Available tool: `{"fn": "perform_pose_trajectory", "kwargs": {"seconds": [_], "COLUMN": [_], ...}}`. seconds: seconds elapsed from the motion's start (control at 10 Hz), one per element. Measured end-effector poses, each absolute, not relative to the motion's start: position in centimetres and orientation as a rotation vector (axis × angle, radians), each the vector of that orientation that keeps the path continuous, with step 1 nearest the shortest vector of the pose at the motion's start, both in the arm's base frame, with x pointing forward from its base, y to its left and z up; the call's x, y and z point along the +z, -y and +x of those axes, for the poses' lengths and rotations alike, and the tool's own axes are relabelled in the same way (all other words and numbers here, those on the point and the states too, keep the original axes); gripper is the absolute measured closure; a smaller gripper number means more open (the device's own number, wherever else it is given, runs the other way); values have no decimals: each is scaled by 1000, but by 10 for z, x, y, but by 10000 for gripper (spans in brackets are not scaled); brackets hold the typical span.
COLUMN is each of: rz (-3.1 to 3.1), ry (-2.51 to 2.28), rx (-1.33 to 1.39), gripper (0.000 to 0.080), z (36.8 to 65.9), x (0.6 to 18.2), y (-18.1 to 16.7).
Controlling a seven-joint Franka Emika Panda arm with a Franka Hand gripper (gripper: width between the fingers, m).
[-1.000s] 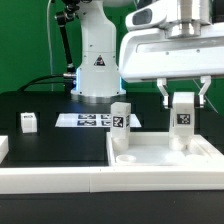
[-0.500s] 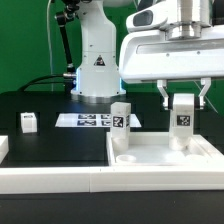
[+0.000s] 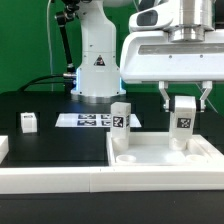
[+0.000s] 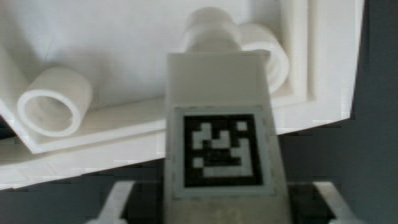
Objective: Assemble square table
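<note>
The square table's white slab (image 3: 165,163) lies at the exterior view's right, rim up. A white leg (image 3: 184,120) with a black-and-white tag stands slightly tilted at the slab's far right corner, its foot down at the slab. My gripper (image 3: 184,103) is shut on this leg from above, one finger on each side. A second leg (image 3: 121,119) stands upright at the slab's far left corner. In the wrist view the held leg (image 4: 222,120) fills the middle between my gripper (image 4: 226,202), with the slab (image 4: 107,40) and a round socket (image 4: 54,100) beyond it.
A small white leg (image 3: 28,122) sits alone on the black table at the exterior view's left. The marker board (image 3: 88,120) lies in front of the robot base (image 3: 97,70). A long white border bar (image 3: 50,180) runs along the front edge.
The gripper has turned a little and the leg it holds has tilted with it; the leg stays at the same corner. Nothing else has moved.
</note>
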State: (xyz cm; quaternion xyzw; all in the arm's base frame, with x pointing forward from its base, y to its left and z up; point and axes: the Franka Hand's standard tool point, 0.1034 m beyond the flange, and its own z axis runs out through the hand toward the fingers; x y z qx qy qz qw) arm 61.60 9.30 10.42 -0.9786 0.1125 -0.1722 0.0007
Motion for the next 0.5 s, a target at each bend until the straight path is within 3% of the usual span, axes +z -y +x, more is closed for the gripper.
{"fn": "perform_pose_trajectory", "kwargs": {"seconds": [0.3, 0.5], "rz": [-3053, -2996], "ry": [-341, -304], "rx": [-625, -846], "gripper": [509, 509], "z": [621, 622], "x": [107, 103], "y": [-96, -103]}}
